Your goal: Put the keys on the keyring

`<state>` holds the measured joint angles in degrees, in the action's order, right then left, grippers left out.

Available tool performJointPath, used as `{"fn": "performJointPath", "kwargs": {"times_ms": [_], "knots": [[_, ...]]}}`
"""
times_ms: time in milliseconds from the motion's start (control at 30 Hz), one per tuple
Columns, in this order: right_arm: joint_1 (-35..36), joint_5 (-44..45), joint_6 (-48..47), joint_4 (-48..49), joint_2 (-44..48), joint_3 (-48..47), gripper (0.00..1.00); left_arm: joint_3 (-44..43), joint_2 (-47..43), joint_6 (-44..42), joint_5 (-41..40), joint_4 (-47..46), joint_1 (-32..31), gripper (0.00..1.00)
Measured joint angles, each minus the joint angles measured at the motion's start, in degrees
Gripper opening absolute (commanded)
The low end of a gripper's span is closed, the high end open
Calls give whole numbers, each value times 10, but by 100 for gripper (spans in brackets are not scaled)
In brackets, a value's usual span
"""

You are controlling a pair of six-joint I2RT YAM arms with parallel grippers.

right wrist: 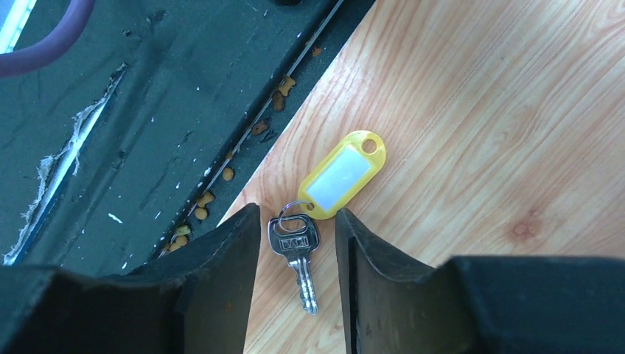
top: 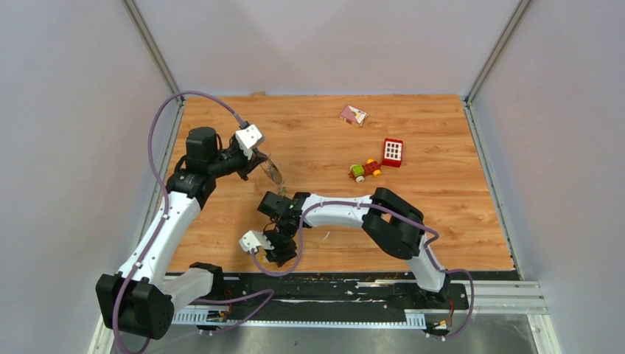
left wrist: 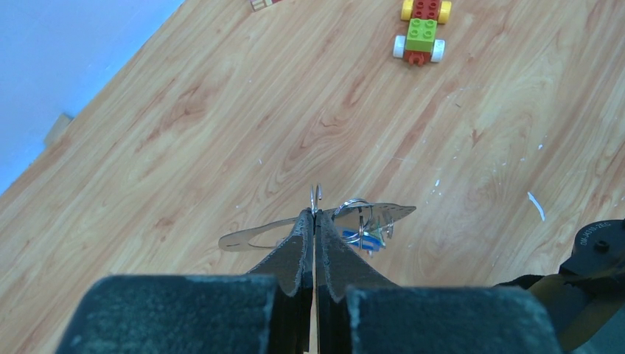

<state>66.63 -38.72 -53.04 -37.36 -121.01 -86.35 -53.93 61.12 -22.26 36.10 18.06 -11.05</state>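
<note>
Two holds: your left gripper (left wrist: pixel 315 217) is pinched shut on the keyring (left wrist: pixel 247 237), held clear of the wood-grain tabletop (left wrist: pixel 184 133); your right gripper (right wrist: pixel 296 214) straddles the yellow-tagged key (right wrist: pixel 295 243), fingers apart. Pickup step, I judge; next, close squarely on the key head and lift. Key lies flat at the near edge, beside the black base strip (right wrist: pixel 110 110); pale walls (top: pixel 332 44) all round.

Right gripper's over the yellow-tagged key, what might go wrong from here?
The key lies flat beside the table edge; the open right gripper may nudge it off instead of pinching it. The left gripper clamps the keyring by a thin rim, so it may twist.
</note>
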Motion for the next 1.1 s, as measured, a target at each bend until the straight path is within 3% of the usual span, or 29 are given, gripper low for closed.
{"fn": "performJointPath", "kwargs": {"times_ms": [233, 367, 800, 1100], "knots": [[1, 15, 5, 5, -5, -6, 32, 0, 0, -5, 0, 7, 0, 0], [3, 29, 11, 15, -4, -6, 20, 0, 0, -7, 0, 9, 0, 0], [3, 68, 17, 28, 12, 10, 0, 0, 0, -13, 7, 10, 0, 0], [-6, 83, 20, 26, 39, 23, 0, 0, 0, -16, 14, 11, 0, 0]]}}
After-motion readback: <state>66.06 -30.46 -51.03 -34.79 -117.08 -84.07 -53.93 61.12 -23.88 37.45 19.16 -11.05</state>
